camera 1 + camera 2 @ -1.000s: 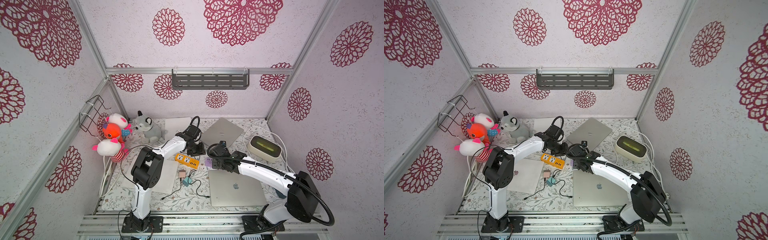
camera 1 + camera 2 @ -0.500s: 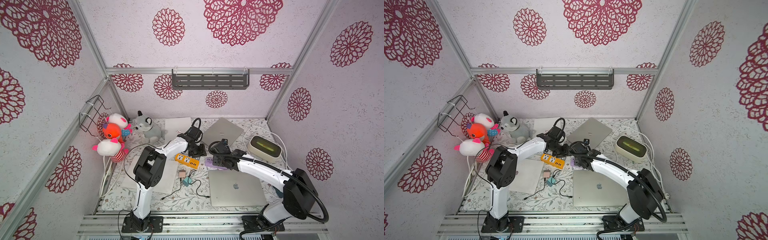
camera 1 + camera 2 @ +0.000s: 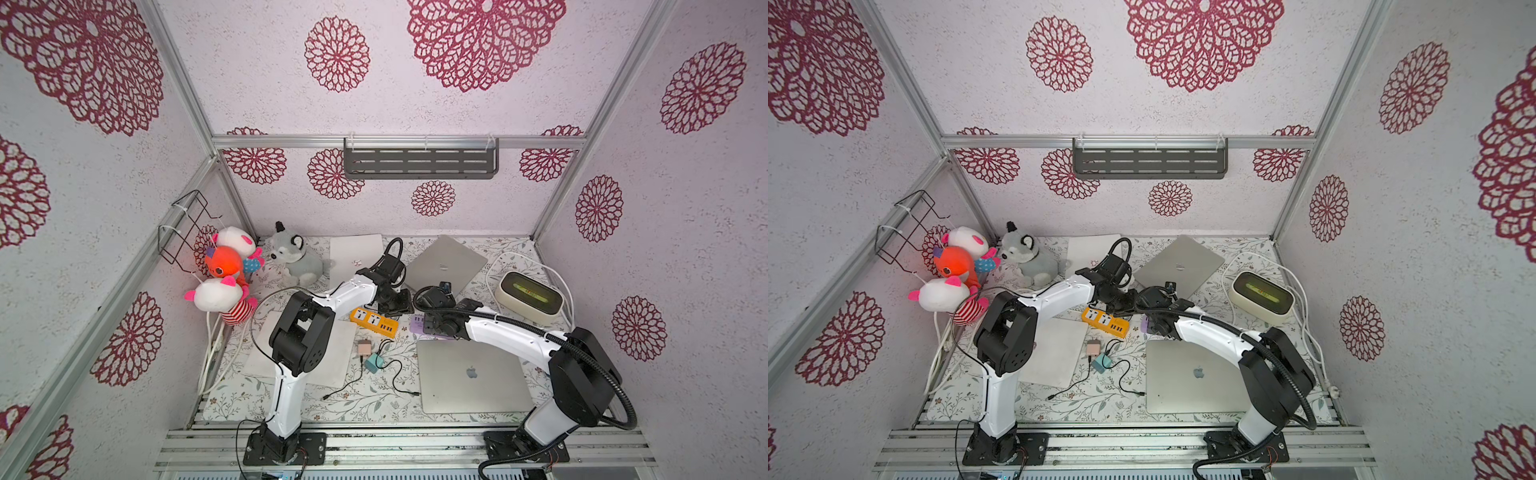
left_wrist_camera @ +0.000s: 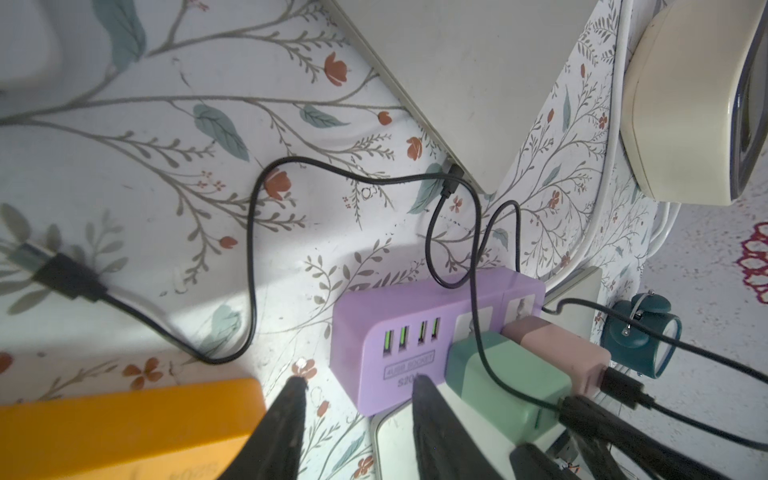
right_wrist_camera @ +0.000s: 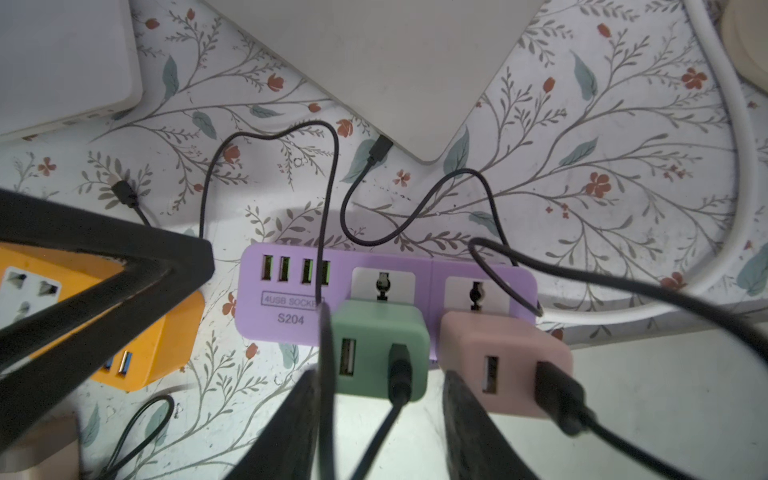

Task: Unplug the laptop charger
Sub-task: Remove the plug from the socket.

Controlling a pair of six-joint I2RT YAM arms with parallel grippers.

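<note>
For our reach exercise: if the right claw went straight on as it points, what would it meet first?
Likely the green charger in the purple power strip; the right claw is open, aimed at it; depth unclear.

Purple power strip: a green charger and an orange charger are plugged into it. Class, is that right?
No. The purple power strip holds a green charger and a pink charger, not an orange one; the right wrist view shows it.

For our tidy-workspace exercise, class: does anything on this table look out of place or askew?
Yes. A black cable drapes over the purple power strip and ends in an unconnected plug; the rear grey laptop lies diagonally, unlike the squarely placed front laptop.
</note>
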